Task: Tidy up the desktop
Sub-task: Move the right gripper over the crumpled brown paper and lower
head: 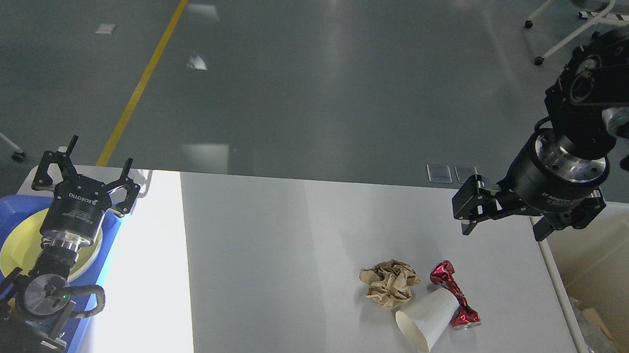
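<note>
At right of frame, the right gripper hangs spread and empty above the desktop; the left gripper, lower left, points up, likewise splayed and empty.

A: what kind of place is this, looks like a lab or test hall?

B: yeah, pretty sure. Big open grey polished floor with a yellow line painted across it, white rolling chair legs on casters in the corner, and a plain white desktop standing out in the open. Not a home or kitchen.
</note>
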Robot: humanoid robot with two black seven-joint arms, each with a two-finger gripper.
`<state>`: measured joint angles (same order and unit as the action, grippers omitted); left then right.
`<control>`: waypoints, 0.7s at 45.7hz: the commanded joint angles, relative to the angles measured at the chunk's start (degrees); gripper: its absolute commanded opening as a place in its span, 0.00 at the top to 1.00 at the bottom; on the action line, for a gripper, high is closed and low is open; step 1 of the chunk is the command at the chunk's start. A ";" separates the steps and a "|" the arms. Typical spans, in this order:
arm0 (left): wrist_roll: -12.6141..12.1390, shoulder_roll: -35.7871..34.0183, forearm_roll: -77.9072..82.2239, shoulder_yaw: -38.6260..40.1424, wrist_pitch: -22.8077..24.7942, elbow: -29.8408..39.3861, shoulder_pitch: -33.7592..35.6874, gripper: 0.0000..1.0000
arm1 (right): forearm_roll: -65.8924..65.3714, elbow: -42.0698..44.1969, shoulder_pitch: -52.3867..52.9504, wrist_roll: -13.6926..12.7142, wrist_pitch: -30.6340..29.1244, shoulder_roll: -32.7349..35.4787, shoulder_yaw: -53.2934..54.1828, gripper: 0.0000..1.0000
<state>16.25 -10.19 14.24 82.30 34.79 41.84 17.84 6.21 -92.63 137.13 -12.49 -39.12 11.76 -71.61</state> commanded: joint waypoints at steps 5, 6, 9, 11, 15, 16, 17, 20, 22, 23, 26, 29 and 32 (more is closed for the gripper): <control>0.01 -0.01 0.00 -0.03 0.01 0.00 0.00 0.03 | 3.02 -2.03 4.46 8.63 2.04 -5.25 -1.86 0.00; 0.01 -0.01 0.00 0.06 0.01 0.00 0.00 0.03 | 3.02 -2.03 4.55 8.54 1.95 -5.17 -1.95 0.00; 0.01 -0.01 0.00 -0.03 0.01 0.00 0.00 0.03 | 2.76 -2.03 4.73 8.36 1.60 -4.99 -2.04 0.00; 0.01 -0.01 0.00 -0.03 0.01 0.00 0.00 0.03 | 2.40 -1.94 4.64 7.84 1.51 -4.82 -2.04 0.00; 0.01 -0.01 0.00 -0.03 0.10 0.00 0.00 0.03 | 2.14 -1.94 4.38 7.57 1.42 -4.73 -2.30 0.00; 0.01 -0.01 0.00 -0.03 0.01 0.00 0.00 0.03 | 1.96 -1.94 4.29 7.57 1.33 -4.73 -2.30 0.00; 0.01 -0.01 0.00 -0.03 0.01 0.00 0.00 0.03 | 1.79 -1.94 4.20 7.57 1.33 -4.55 -2.30 0.00; 0.01 -0.01 0.00 0.06 0.10 0.00 0.00 0.03 | 1.09 -1.94 4.20 7.57 1.24 -4.46 -2.30 0.00; 0.01 -0.01 0.00 0.06 0.01 0.00 0.00 0.03 | 0.73 -1.94 3.85 7.57 1.24 -4.37 -2.30 0.00; 0.01 -0.01 0.00 -0.03 0.10 0.00 0.00 0.03 | 0.56 -1.85 3.42 7.66 1.33 -4.37 -2.30 0.00; 0.01 -0.01 0.00 0.06 0.01 0.00 0.00 0.03 | -1.02 -1.68 1.66 7.66 1.42 -4.37 -2.22 0.00; 0.01 -0.01 0.00 0.06 0.01 0.00 0.00 0.03 | -2.34 -1.06 -1.24 7.66 2.21 -4.37 -2.13 0.00; 0.01 -0.01 0.00 -0.03 0.01 0.00 0.00 0.03 | -1.56 -0.10 -4.40 7.66 2.65 -4.46 -1.87 0.00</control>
<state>16.27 -10.19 14.24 82.34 34.83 41.84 17.84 4.77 -94.06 137.54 -4.89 -37.32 7.38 -73.83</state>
